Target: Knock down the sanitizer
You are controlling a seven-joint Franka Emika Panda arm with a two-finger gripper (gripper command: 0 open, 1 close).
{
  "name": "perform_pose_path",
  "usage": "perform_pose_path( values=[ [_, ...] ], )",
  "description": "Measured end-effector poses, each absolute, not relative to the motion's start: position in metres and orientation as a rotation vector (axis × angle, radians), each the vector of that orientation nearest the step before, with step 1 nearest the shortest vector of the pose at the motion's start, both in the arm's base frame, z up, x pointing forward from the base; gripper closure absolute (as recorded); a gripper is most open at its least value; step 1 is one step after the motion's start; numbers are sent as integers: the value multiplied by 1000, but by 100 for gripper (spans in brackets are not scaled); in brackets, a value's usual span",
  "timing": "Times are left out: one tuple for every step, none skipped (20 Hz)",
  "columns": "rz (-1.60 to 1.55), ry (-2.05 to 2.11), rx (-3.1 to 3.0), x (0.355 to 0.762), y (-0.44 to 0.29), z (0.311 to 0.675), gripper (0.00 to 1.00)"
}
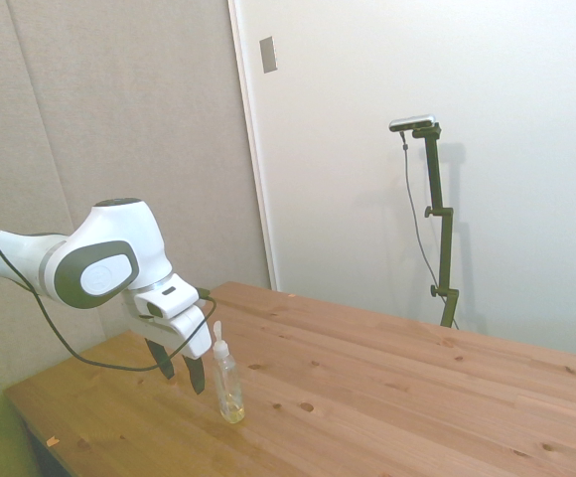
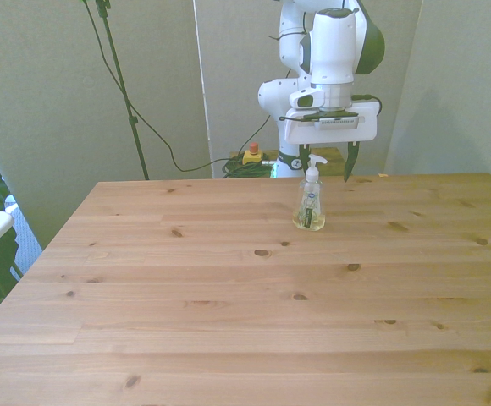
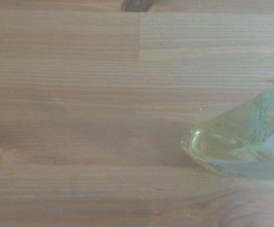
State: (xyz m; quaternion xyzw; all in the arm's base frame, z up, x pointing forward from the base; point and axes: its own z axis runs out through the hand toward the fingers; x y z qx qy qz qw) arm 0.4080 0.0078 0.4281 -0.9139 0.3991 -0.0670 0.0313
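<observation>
Gripper first: in the side view a white robot arm reaches in from the picture's left, and its two dark fingers hang down, spread apart and holding nothing, with their tips just above the wooden tabletop. Just beside the fingers, on the side away from the arm, stands the sanitizer, a slim clear bottle with a white pump top and a yellowish tint at its base. It is upright, and whether a finger touches it cannot be told from here. In the front view the gripper hangs behind the sanitizer, which stands near the tabletop's far edge, a little toward the front view's right. The bottle's pump shows between the two spread fingers, and the bottle stands nearer the camera than they do. In the wrist view, blurred and close, the sanitizer's rounded yellowish base juts in from the right edge above pale wood planks. The task appears to be at the approach step: the gripper is lined up next to the bottle, which is not yet tipped. The next move likely calls for a sideways push high on the bottle, near the pump, so it topples rather than slides.
</observation>
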Motion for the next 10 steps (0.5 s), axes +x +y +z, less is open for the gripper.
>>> perform_pose_path(
  values=[
    [-206,1230,-2815,408,8,428,0],
    [-203,1229,-2817,408,8,428,0],
    [-203,1223,-2821,409,10,428,100],
    [-203,1215,-2825,411,13,428,100],
    [-201,1208,-2829,413,17,427,100],
    [-197,1208,-2831,415,20,427,100],
    [-192,1214,-2829,418,21,425,100],
    [-188,1219,-2828,421,22,425,100],
    [-185,1224,-2825,424,22,425,100],
    [-184,1230,-2822,426,22,425,100]
  ],
)
